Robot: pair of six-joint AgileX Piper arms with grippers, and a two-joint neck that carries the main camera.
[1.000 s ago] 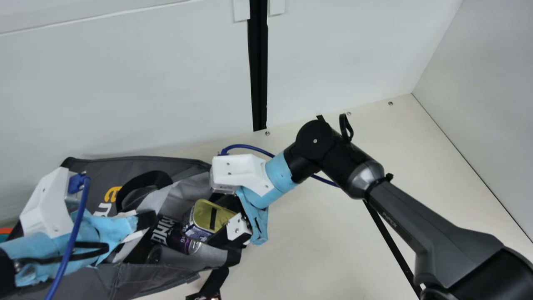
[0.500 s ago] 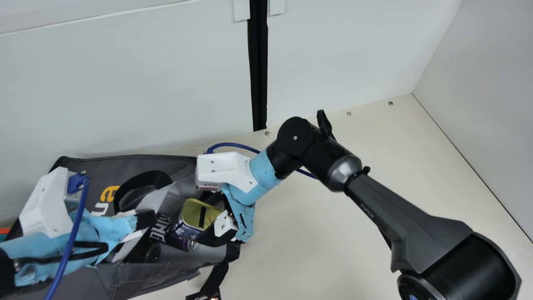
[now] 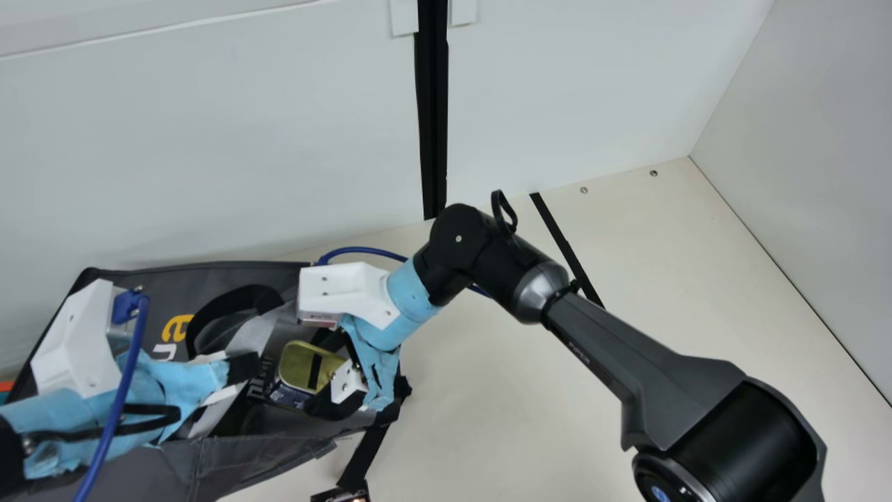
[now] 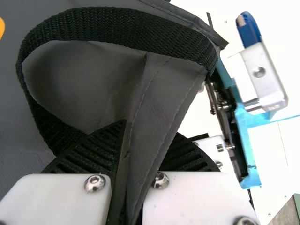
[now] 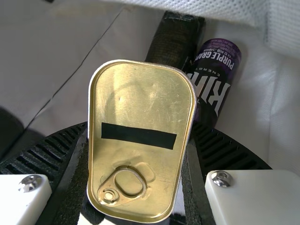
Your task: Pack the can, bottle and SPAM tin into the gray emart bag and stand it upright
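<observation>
Jaws of the left gripper [image 4: 149,133] pinch the gray emart bag [image 4: 166,89], likely holding it open for the SPAM tin [image 5: 140,101] pinched by the right gripper [image 5: 140,131].

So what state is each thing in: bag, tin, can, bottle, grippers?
Gray bag: on its side, mouth open.
SPAM tin: unopened, ring pull down, gripped.
Can: lying inside the bag.
Bottle: lying beside the can.
Left gripper: shut on the bag.
Right gripper: shut on the tin.
</observation>
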